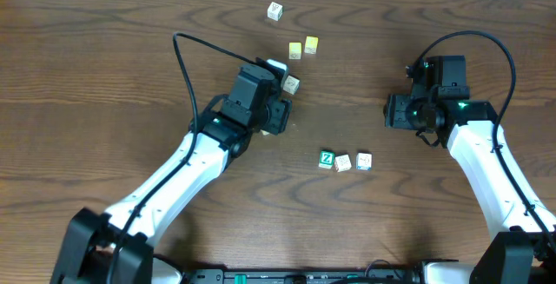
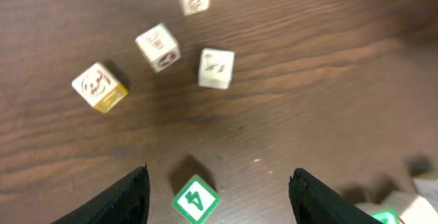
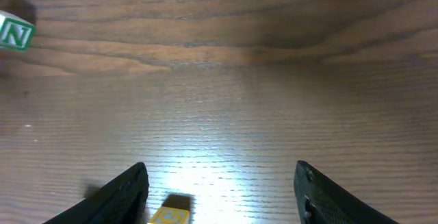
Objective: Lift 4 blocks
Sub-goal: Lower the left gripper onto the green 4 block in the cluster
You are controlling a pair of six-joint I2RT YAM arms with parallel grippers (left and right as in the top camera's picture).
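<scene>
Dark wood bench point(image 1: 104, 49): pale cubes point(image 2: 216, 68) crowd beyond the left end effector point(image 2: 219, 177), jaws apart high above a green block point(image 2: 196, 200); right end effector point(image 3: 220, 171) also apart.

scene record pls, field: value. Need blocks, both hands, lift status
surface: wooden table
left hand: open, high over a green-faced block that appears between its fingers, clear of both
right hand: open, gripping nothing
block row: green Z block, white block with reddish print, white block with blue print, side by side between the arms
yellow cubes: two, close together, beyond the left hand
lifted: none, all visible blocks on the table
</scene>
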